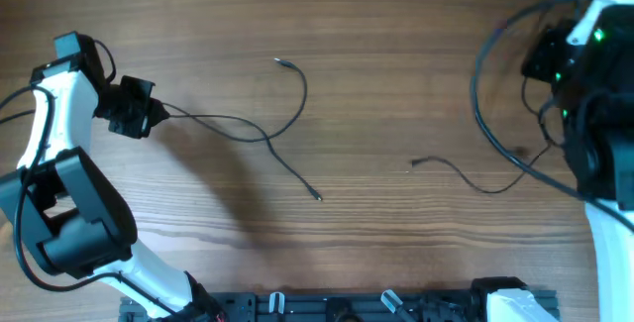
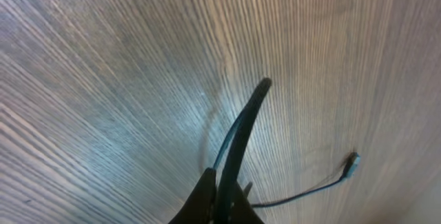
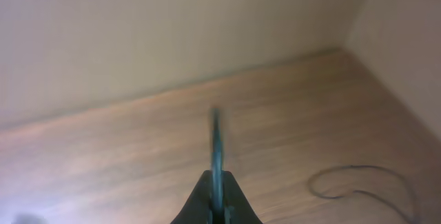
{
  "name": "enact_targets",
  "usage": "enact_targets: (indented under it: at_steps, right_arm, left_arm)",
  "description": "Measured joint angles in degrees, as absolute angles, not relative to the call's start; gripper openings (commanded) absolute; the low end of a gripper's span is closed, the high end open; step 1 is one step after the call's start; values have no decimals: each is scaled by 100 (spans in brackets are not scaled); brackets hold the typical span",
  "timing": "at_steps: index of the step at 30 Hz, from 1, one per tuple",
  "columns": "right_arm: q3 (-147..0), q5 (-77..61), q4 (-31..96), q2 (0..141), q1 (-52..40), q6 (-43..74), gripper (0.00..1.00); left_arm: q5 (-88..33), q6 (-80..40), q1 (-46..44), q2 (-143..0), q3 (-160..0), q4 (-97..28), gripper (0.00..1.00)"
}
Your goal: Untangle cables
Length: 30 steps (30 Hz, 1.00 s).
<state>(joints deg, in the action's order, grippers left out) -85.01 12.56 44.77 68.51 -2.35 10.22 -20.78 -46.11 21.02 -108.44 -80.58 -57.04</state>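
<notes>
A thin black cable [image 1: 260,135] lies left of centre. One plug end [image 1: 278,61] points to the back and another end [image 1: 317,196] to the front. My left gripper [image 1: 149,114] is shut on this cable's left part. In the left wrist view the jaws [image 2: 224,186] pinch the cord [image 2: 242,127], and a small plug [image 2: 353,160] lies on the wood. A second thin cable [image 1: 466,176] lies right of centre and runs up toward my right gripper [image 1: 545,64]. In the right wrist view the jaws [image 3: 217,182] are shut on a thin cord [image 3: 216,141].
Thicker black camera cables [image 1: 480,104] loop around the right arm. A loop of thin cord [image 3: 358,182] lies on the wood at the right wrist view's lower right. Pale walls [image 3: 172,31] rise behind the table's back corner. A black rail [image 1: 337,307] lines the front edge.
</notes>
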Motion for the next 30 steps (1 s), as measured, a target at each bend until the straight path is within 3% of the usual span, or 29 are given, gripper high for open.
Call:
enact_targets:
  at_steps: [6,9,11,15,17,24,30]
  right_arm:
    - [-8501,-2377,4460,7518,-220,-499,4]
    - [-8479,-4270,3645,7693,-248,-1238,5]
    - [-8499,-5024,2204,7675,-268,-1529,5]
    - [-8493,-4639,755,7629,-274,-1684,4]
    - [-8523,-4095,1192,7618,-281,-1708,5]
    - [-8471,-2995,5181,7655,-279,-1743,5]
    - [-8458,-2624,6316,7655,-279,-996,4]
  left_arm:
    - [-2034,-4611,1855,-10844,-8058,-5743,4]
    - [-1887,-4609,1542,-10844,-8058,-5723,4]
    - [-1693,-4609,1249,-10844,-8058,-5710,4]
    - [-1503,-4602,934,-10844,-8058,-5686,4]
    - [-1424,-4589,799,-10844,-8058,-5669,4]
    - [-1286,-4569,572,-10844,-8055,-5502,5]
    - [-1267,-4569,572,-10844,-8058,-5468,4]
